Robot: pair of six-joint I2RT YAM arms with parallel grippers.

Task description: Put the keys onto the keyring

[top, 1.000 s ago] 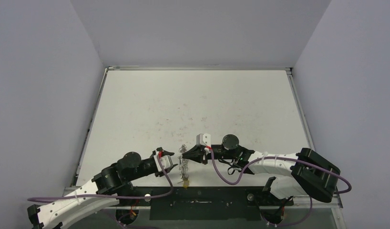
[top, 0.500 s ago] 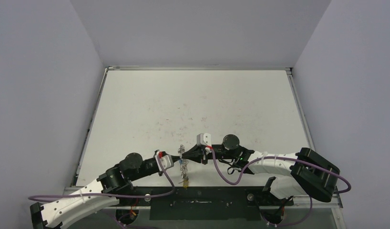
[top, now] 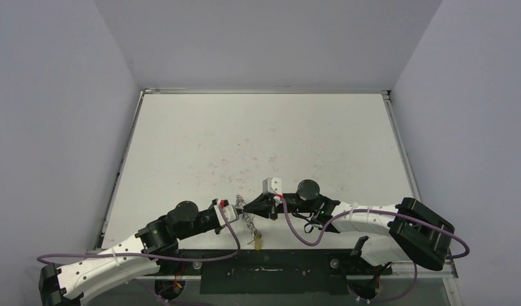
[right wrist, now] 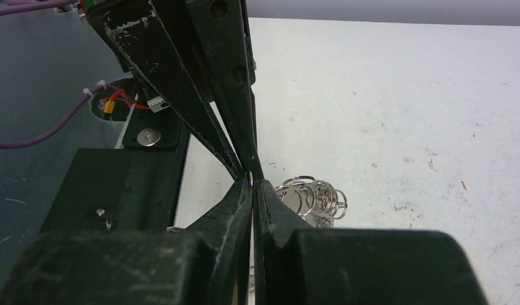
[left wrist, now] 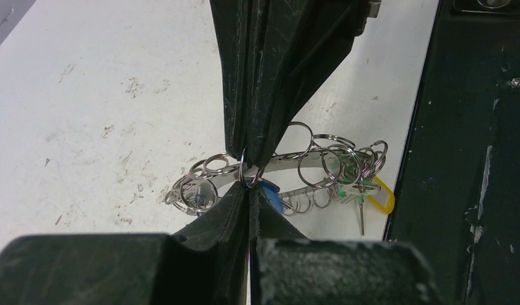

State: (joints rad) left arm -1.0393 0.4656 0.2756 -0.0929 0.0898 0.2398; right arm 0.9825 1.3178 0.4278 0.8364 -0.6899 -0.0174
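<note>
Where the tips meet: above the table (top: 258, 140), near edge.
Left gripper (left wrist: 248, 194): fingers pressed together beside the blue tag (left wrist: 270, 196); what is pinched cannot be told.
Right gripper (left wrist: 248, 152): fingers clamped on the keyring (left wrist: 289, 157).
Keys (left wrist: 360, 213): hung at the keyring's near end.

We see our left arm (top: 99, 268) and right arm (top: 366, 217) as white shells joined by round black joints. A purple cable (right wrist: 28, 138) trails each, with red wiring (right wrist: 117, 93) near the wrists. The black fingers (left wrist: 276, 63) are scuffed with grey scratches.
</note>
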